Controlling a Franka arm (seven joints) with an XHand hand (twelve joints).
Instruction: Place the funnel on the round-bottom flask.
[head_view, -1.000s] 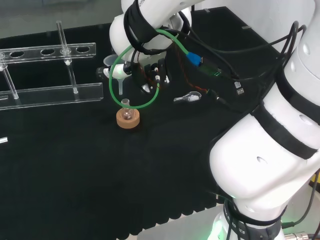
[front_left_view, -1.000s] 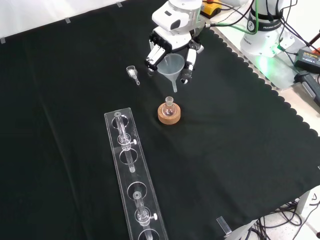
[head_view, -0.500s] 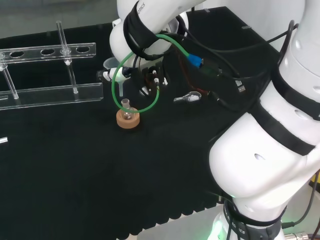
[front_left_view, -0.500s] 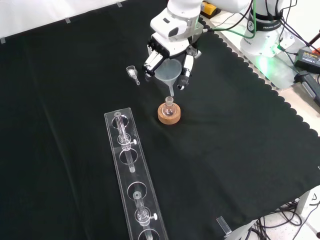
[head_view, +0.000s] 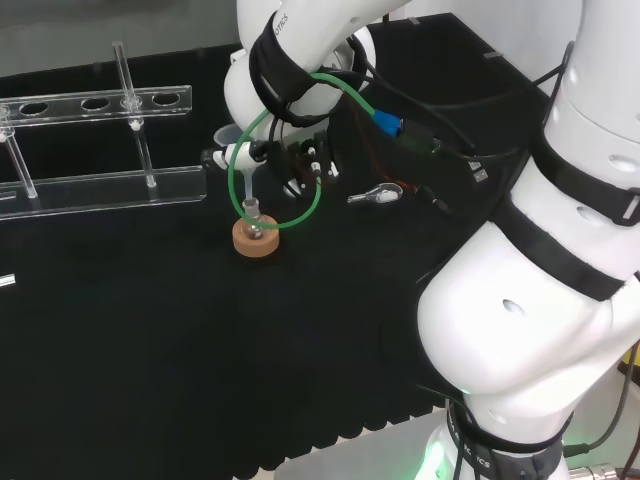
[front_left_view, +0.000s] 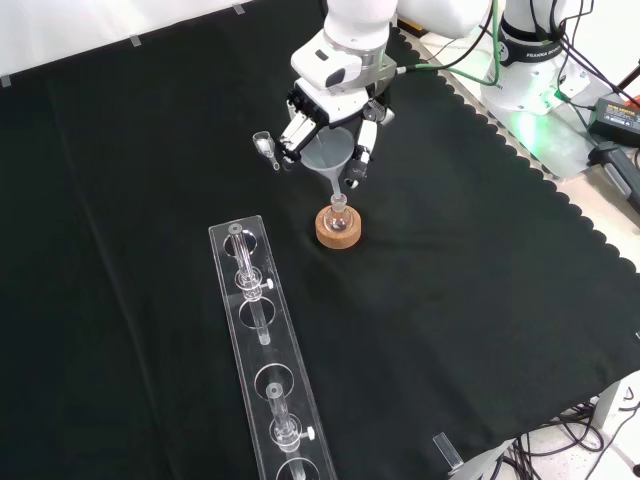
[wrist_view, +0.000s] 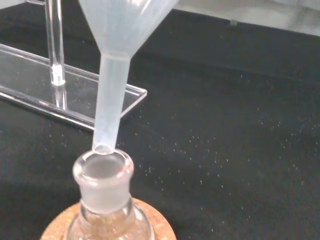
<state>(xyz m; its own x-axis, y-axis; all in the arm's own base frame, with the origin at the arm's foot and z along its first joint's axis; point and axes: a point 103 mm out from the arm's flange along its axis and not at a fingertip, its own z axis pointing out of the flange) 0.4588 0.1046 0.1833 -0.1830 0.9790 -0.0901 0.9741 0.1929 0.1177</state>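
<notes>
We see the worktop (front_left_view: 150, 150) draped in black cloth, and on it a long clear rack (front_left_view: 262, 350) that runs toward the near edge in the front view, with glass tubes standing in it. Above the middle of the worktop we find the hand (front_left_view: 330, 110), its fingers curled round the wide rim of the funnel (front_left_view: 332, 158). The funnel hangs upright, and its stem tip sits right at the mouth of the flask (front_left_view: 338, 215), at the rim in the wrist view. The flask stands on a cork ring (front_left_view: 338, 232). A small clear scoop (front_left_view: 265, 148) lies beyond, toward the far edge.
</notes>
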